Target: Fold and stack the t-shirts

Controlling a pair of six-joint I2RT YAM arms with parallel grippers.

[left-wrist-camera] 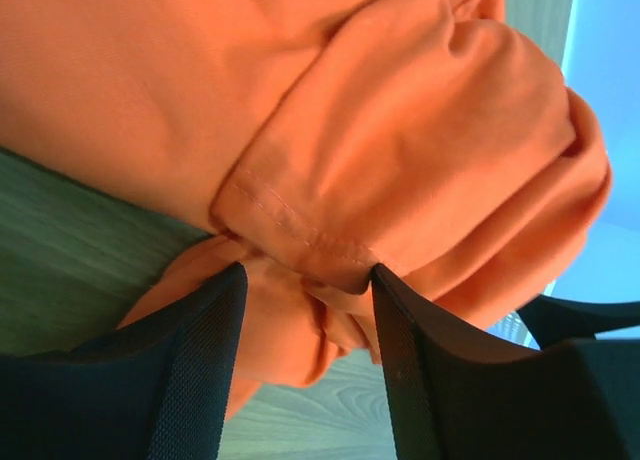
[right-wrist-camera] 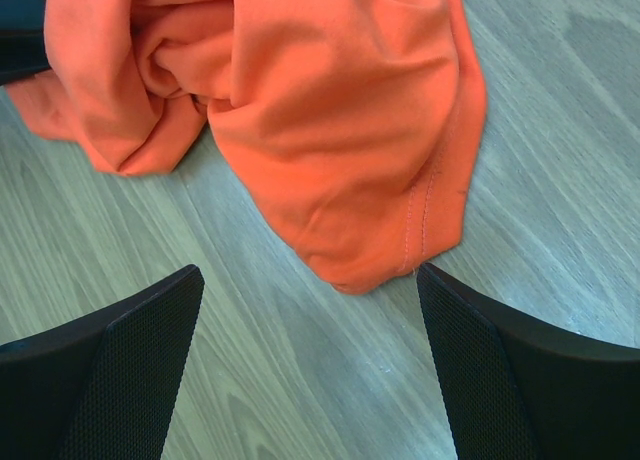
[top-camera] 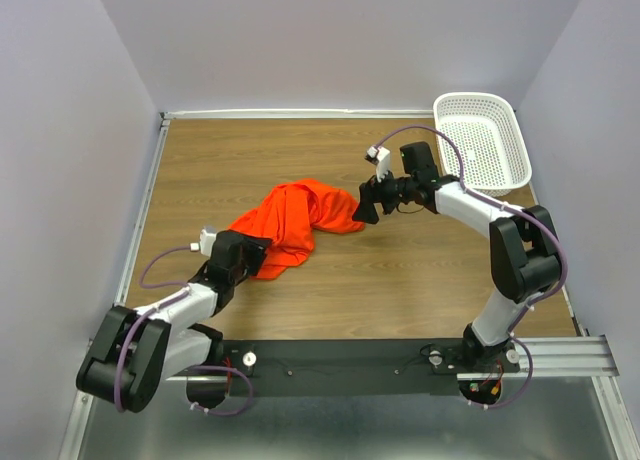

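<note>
Top external: orange shirt [top-camera: 295,220] crumpled on table [top-camera: 400,280].
Left gripper [left-wrist-camera: 307,272]: jaws straddle a shirt fold; grip unclear.
Right gripper [right-wrist-camera: 308,273]: wide open, just beside shirt hem.

Open wood on the table [top-camera: 420,280] near and right of the crumpled t-shirt [top-camera: 300,215] — the basket [top-camera: 480,140] fills the far-right corner, walls [top-camera: 60,130] hem three sides.

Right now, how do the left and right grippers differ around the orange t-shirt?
The left gripper straddles a bunched fold of the t-shirt; the right gripper has mostly bare table between its jaws, hem at its tips. The left's jaws stand narrower than the right's. Both are at the shirt's edges, the left lower than the right.
</note>
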